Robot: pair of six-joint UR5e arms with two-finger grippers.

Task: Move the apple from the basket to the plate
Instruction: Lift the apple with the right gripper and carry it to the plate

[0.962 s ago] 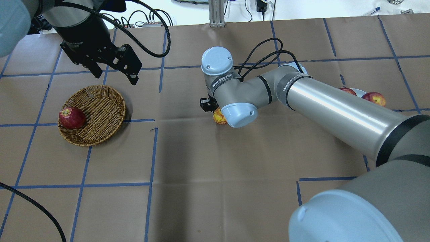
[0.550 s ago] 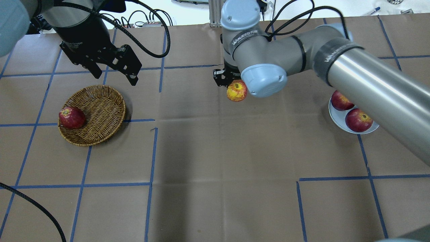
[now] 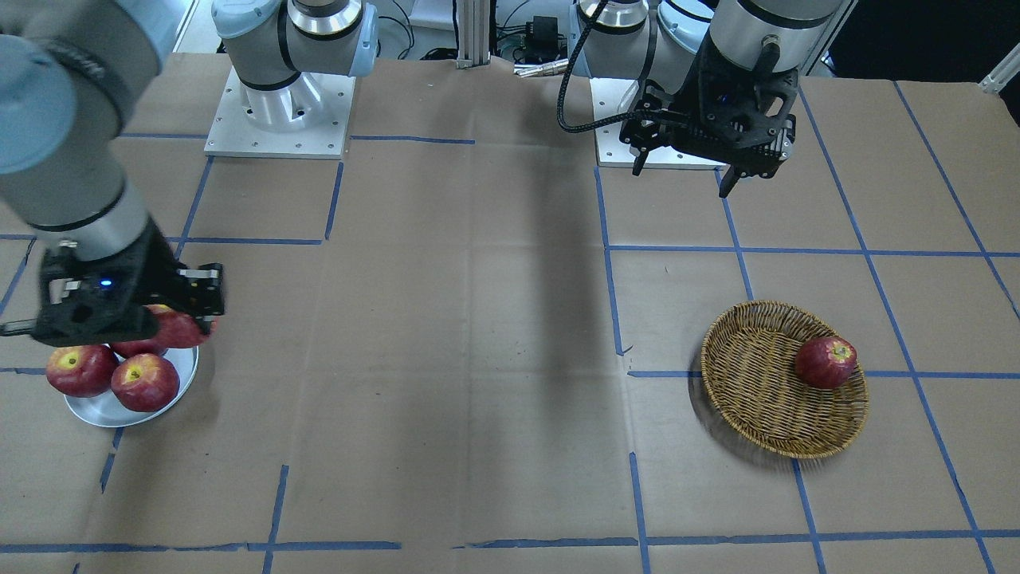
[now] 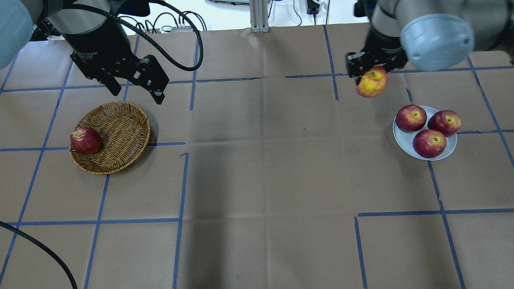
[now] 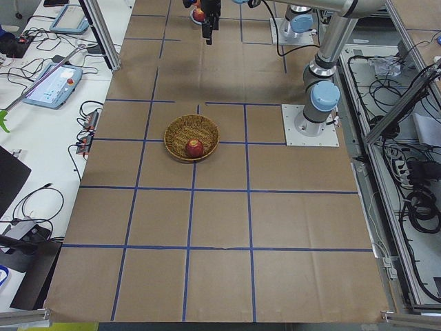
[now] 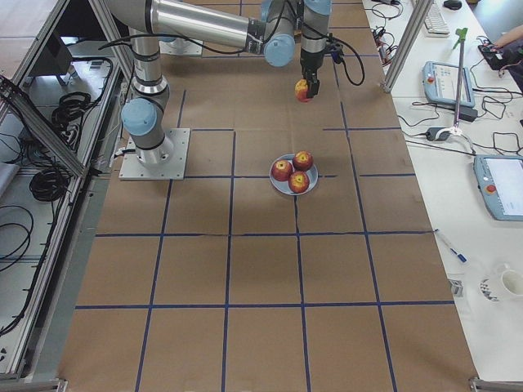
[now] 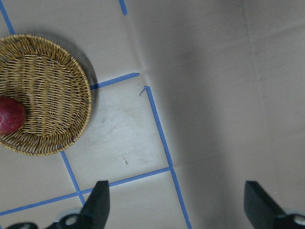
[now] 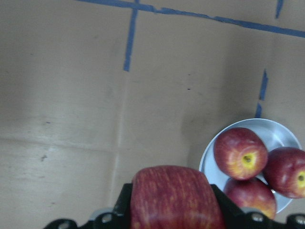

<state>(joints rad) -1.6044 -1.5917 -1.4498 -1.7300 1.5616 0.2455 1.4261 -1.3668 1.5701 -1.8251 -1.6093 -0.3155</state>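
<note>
Three apples point(image 4: 429, 143) crowd plate point(image 4: 402, 139), only slim bare edge left for me. Counter point(image 4: 261, 160) between plate and basket point(image 4: 120, 132) open, wide.

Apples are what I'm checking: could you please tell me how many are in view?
5. Three apples sit on the plate; the paler apple is held in the right claw near the plate; a dark apple lies in the basket. None looks hidden.
</note>
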